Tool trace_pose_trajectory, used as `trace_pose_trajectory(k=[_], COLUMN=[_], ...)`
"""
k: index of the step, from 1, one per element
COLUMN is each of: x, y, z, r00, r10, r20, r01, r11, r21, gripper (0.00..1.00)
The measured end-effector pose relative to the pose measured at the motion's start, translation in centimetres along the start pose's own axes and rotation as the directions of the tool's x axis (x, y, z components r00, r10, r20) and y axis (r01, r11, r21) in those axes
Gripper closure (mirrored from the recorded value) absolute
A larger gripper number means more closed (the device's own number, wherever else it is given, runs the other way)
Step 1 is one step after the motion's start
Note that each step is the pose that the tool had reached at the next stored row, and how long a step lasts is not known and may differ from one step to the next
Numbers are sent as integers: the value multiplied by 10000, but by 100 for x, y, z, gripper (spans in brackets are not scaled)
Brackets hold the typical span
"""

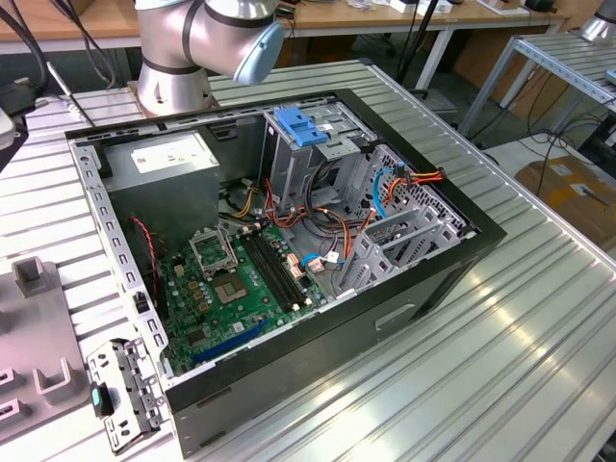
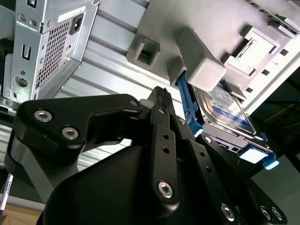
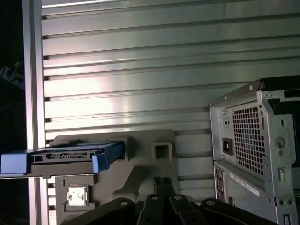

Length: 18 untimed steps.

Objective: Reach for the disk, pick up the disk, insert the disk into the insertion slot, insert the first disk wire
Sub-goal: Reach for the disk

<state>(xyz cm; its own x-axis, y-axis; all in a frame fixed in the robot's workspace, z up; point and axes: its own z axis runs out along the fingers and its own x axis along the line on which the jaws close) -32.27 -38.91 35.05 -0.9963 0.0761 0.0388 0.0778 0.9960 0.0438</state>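
Gripper (image 3: 163,180) clenched on nothing, near the disk (image 3: 61,157) but apart from it.

In both wrist views the disk, framed in its blue carrier, sits with one end tucked into a grey holder (image 3: 150,164) on the ribbed metal counter (image 3: 140,70), and the gripper touches neither. The computer case (image 1: 289,241) lies open on the counter in the exterior view. The insertion slot (image 1: 404,236) stands inside it, toward the exterior view's right.

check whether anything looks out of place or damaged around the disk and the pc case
Nothing stands out. The disk sits squarely in its grey holder with no visible damage. The computer case lies open on its side, and loose orange and blue wires lie beside the insertion slot.
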Motion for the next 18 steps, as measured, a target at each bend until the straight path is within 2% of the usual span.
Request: trace_pose_trajectory(k=[4,10,14,18], x=[60,189,220,337], y=[-5,-9,24,31], z=[11,30,39,50], r00=[10000,10000,10000,10000], r10=[-1,0,-1,0], r20=[0,-1,-2,-2], r01=[1,0,1,0], r11=[10000,10000,10000,10000], r21=[-5,-11,-13,-17], gripper=[89,89,89,89])
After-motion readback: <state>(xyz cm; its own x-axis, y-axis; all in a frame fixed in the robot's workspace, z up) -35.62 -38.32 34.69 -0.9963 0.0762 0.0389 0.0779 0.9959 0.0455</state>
